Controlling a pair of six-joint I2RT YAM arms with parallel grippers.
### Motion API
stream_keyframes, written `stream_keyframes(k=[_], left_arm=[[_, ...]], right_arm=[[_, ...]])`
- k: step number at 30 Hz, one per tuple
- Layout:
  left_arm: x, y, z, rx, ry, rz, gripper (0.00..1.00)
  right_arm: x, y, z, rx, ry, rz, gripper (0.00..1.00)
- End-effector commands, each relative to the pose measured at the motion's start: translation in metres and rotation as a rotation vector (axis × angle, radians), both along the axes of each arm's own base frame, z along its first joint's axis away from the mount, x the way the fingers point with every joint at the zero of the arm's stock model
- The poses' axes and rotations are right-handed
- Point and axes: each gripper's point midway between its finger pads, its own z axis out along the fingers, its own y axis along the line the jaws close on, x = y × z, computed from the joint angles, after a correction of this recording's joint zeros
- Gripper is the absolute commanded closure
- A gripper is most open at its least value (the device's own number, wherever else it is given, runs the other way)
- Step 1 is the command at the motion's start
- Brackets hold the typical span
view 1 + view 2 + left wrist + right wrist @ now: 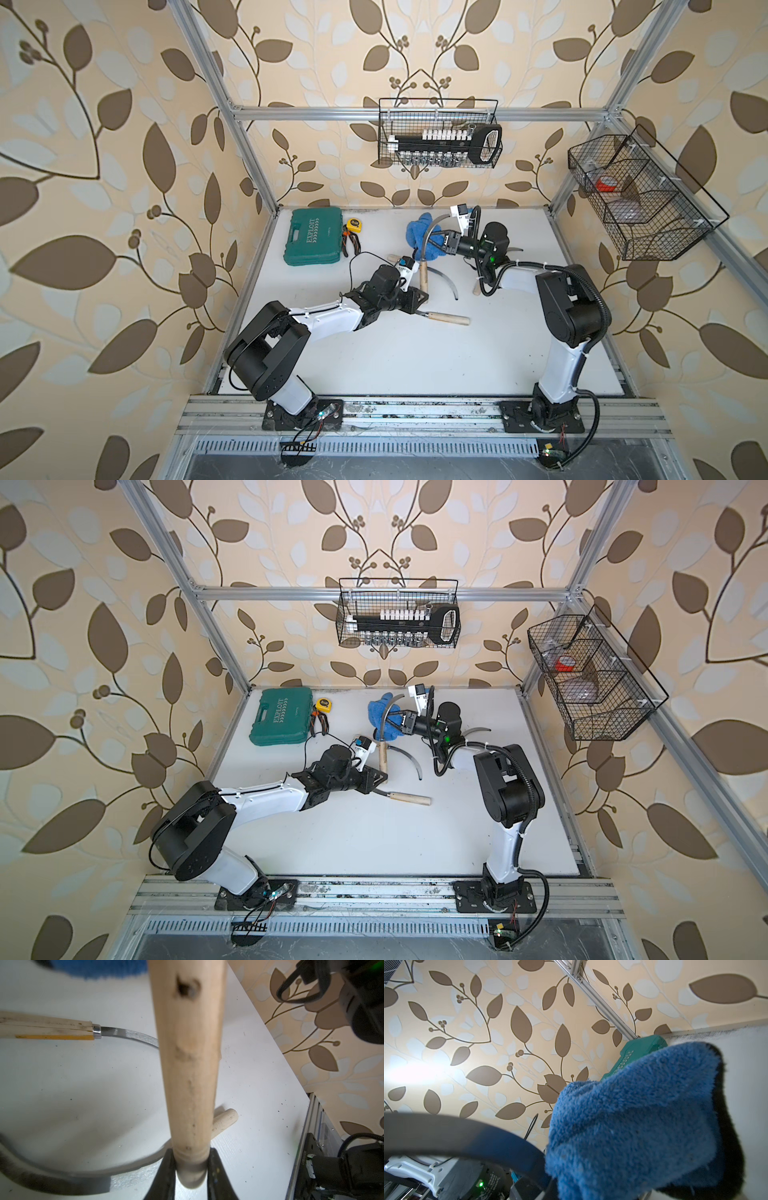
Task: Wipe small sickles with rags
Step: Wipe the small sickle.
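My left gripper [191, 1169] is shut on the butt end of one small sickle's pale wooden handle [187, 1059], and in both top views the gripper [422, 293] holds that handle [382, 756] pointing toward the back. The sickle's grey blade [430, 232] curves up across the blue rag [419, 235]. My right gripper [442, 243] is shut on the rag [643, 1126], which hides its jaws in the right wrist view; the blade [467, 1132] passes right beside the cloth. Three other sickles lie on the white table: one [451, 319] near the left gripper, one [446, 280] mid-table, one [477, 289] partly under the right arm.
A green tool case [316, 243], a yellow tape measure [354, 224] and orange-handled pliers [351, 245] sit at the back left. A wire basket [440, 133] hangs on the back rail, another wire basket [636, 195] on the right rail. The table's back edge meets the wall just behind the rag.
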Motion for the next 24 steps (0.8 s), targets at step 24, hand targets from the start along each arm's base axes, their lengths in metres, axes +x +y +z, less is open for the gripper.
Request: stream_keyframes(k=[24], left_arm=[[0.015, -0.008, 0.001, 0.019, 0.017, 0.002, 1.0]], right_arm=[[-0.024, 0.007, -0.053, -0.149, 0.002, -0.077, 1.0]])
